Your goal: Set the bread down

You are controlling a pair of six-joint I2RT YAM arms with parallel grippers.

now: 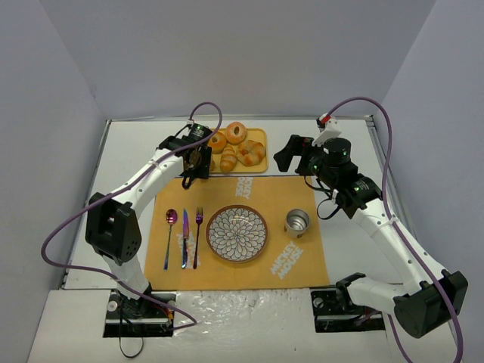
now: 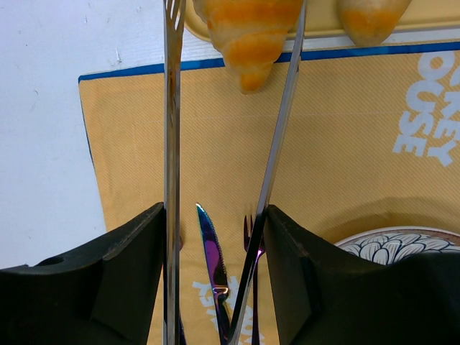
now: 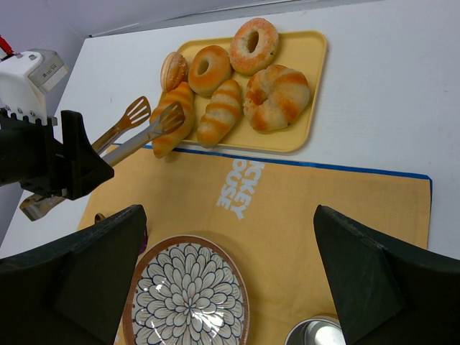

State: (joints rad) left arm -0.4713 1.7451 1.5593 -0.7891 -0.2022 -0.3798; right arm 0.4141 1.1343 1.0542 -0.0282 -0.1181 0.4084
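The bread, a glossy golden croissant, lies at the front left corner of the yellow tray. Its tip hangs over the tray's edge toward the orange placemat. My left gripper is shut on a pair of metal tongs. The tongs' two arms reach forward on either side of the bread; I cannot tell whether they press on it. In the top view the left gripper hides that croissant. My right gripper hangs open and holds nothing, above the white table to the right of the yellow tray.
A smaller croissant, two ring rolls, a small round bun and a large twisted roll share the tray. A steel cup stands right of the plate; spoon, knife and fork lie left.
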